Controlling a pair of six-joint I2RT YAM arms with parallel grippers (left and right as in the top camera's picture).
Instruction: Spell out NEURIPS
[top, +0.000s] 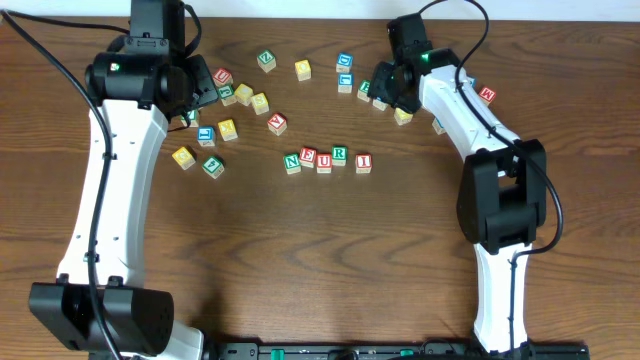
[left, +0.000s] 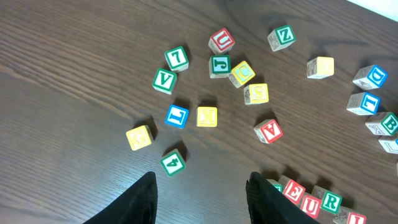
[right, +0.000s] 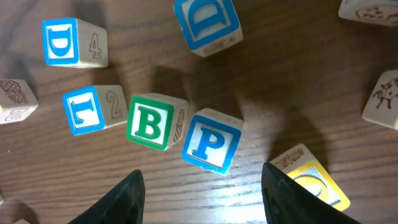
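Five letter cubes, N (top: 292, 161), E (top: 308, 155), U (top: 324, 161), R (top: 339, 155) and I (top: 363, 161), stand in a row at mid table. The blue P cube (right: 211, 142) lies tilted just ahead of my right gripper (right: 202, 199), which is open with bare wood between its fingers. A green B cube (right: 151, 123) touches the P's left side. A pale yellow S cube (left: 256, 93) sits among the loose cubes at the back left. My left gripper (left: 200, 199) hangs open and empty above the table, the row's E (left: 293, 191), U (left: 310, 204) and R (left: 331, 200) just right of its right finger.
Close to the right finger lies a yellow cube (right: 308, 174). Blue L (right: 84, 109) and D (right: 65, 42) cubes sit left of the B. Ahead of the left gripper lie a green cube (left: 173, 162), a yellow cube (left: 139, 137) and a red A cube (left: 268, 130).
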